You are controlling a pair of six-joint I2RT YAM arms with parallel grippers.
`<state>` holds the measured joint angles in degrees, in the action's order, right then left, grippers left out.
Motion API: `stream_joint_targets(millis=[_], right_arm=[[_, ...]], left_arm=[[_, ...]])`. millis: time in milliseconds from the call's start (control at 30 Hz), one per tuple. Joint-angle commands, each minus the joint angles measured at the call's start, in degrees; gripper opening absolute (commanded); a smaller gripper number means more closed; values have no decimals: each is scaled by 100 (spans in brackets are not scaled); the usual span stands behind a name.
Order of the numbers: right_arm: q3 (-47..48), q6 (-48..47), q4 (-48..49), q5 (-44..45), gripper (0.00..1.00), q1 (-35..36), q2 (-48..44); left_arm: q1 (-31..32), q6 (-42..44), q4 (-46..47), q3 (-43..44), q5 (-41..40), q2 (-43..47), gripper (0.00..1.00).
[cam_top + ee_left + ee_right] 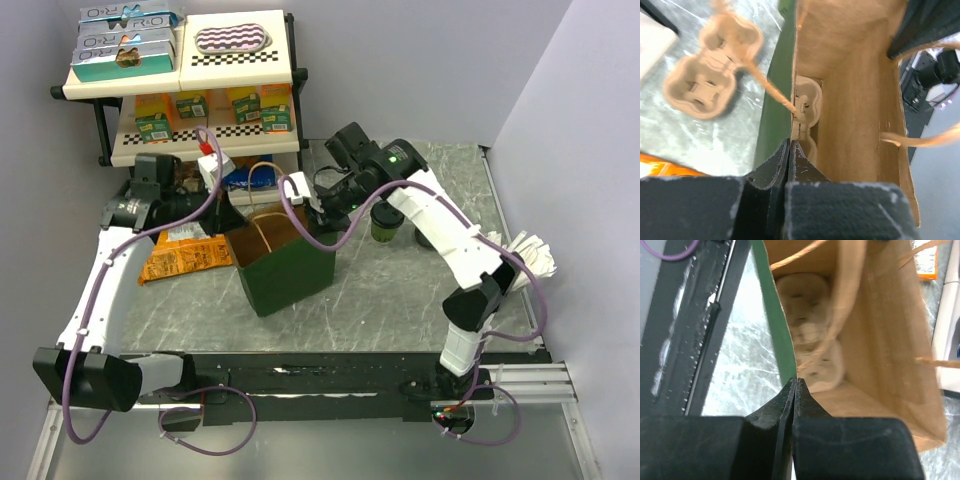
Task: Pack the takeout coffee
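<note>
Left pincer [790, 150], right pincer [795, 387] each pinched shut on opposite rims of paper bag [285, 270]. Cup carrier [810, 340] inside bag. Takeout coffee [384, 222] on tabletop [400, 300], just right of bag. Risk: uneven pull tears rim or tips bag.

My left fingers [807, 172] are matt black and grainy. The paper bag [285, 265] is matt green outside and raw brown kraft inside. The moulded-pulp carrier [710, 65] looks rough, and the marbled tabletop [400, 290] shines.
</note>
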<state>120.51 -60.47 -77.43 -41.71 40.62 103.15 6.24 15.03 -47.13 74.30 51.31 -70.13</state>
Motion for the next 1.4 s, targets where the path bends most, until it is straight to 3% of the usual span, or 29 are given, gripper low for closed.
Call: stream_joint_targets(millis=[0,233,433,667,767,833,867,933,967,1033,1167,1233,1367], right_arm=[[263,658,146,-153,0,25,-751],[289,1019,799,67,0,113,-1052],[412,1063,808,111,0,192,-1008],[-96,1160,1071,128,0,288,-1148],[-369,1160,1133,85,0,306,-1166],[-632,1116,1177,67,0,324,-1192],[-1008,1186,1282,102,15,324,-1262],[-1274,1413,1458,181,36,324,-1324],[-1302,1519,1459,216,51,324,-1333],[-1049,1765,1241,190,59,271,-1298],[452,2380,966,85,83,-114,-1114],[631,2827,1211,67,86,-422,-1131],[-164,3286,1808,557,84,-1527,-1254]], left_arm=[[-9,159,-305,892,-287,60,1],[0,220,-288,1113,-657,271,1],[-9,246,-384,1394,-701,219,2],[-9,246,-305,1227,-727,298,3],[-9,273,-235,1043,-798,342,9],[0,316,-174,824,-877,394,21],[-9,308,-121,727,-921,421,38],[-9,238,28,412,-982,552,96],[-9,194,81,314,-1026,605,99],[-9,-156,467,68,-1315,851,99],[-9,-369,1030,-12,-1606,1185,99],[-9,-517,1153,58,-1615,1203,99],[-26,-896,1549,-38,-1501,1264,99]])
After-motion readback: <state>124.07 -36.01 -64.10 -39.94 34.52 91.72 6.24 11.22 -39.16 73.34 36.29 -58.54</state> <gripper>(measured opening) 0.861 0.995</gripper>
